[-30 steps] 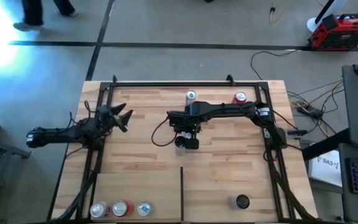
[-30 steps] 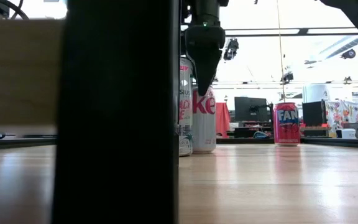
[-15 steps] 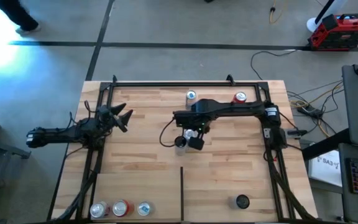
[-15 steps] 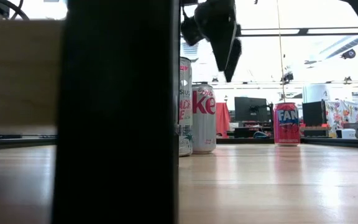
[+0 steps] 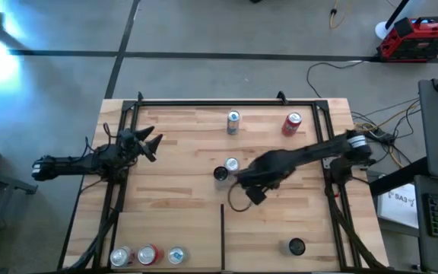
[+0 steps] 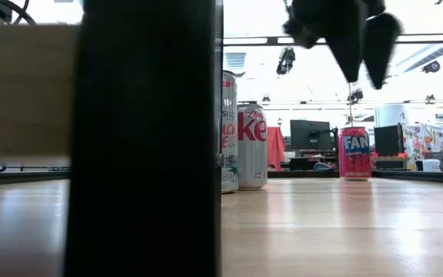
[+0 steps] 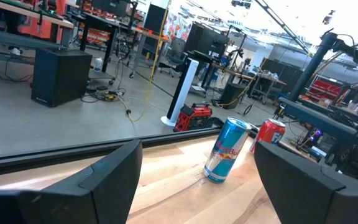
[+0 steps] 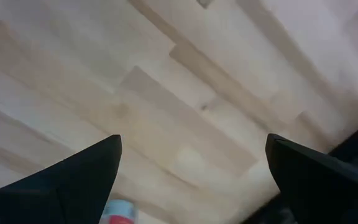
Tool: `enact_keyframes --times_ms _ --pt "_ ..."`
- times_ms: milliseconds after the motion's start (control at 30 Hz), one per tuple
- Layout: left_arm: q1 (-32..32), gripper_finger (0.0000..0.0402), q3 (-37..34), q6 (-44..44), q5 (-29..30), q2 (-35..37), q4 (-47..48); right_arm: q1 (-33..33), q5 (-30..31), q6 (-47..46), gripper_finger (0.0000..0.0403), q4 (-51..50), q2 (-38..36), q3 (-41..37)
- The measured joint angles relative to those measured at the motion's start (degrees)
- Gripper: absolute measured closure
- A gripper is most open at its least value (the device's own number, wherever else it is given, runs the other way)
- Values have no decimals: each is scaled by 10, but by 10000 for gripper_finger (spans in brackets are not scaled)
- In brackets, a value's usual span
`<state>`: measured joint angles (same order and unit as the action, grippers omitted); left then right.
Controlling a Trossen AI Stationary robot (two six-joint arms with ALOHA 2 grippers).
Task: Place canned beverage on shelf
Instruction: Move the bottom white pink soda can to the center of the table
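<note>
- We see the right gripper (image 5: 251,192) above the table, fingers spread wide, holding nothing.
- Two cans (image 5: 231,164) stand just beside it, mid-table.
- The left gripper (image 5: 149,143), fingers apart and empty, waits at the table's left edge.

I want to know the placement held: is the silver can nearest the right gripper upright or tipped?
Upright. The silver can shows its round top in the high view, standing on the table apart from the open right gripper.

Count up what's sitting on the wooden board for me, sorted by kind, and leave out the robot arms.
Cans: 8
Total: 8
</note>
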<state>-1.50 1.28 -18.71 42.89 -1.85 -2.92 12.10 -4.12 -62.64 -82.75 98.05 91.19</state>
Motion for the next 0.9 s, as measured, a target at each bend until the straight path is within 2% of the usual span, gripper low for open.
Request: enact_keyframes --times_ms 167,367,533,667,900 --pt "0 107 0 0 0 0 0 36 -18 -164 21 81 -81 -92" --pt "0 107 0 0 0 0 0 131 -36 -300 21 132 -120 -155" --pt "0 107 0 0 0 0 0 212 -27 -424 21 154 -118 -156" --pt "0 107 0 0 0 0 0 252 -17 -504 21 170 -107 -142" --pt "0 107 0 0 0 0 0 288 -21 -544 21 210 -70 -112"
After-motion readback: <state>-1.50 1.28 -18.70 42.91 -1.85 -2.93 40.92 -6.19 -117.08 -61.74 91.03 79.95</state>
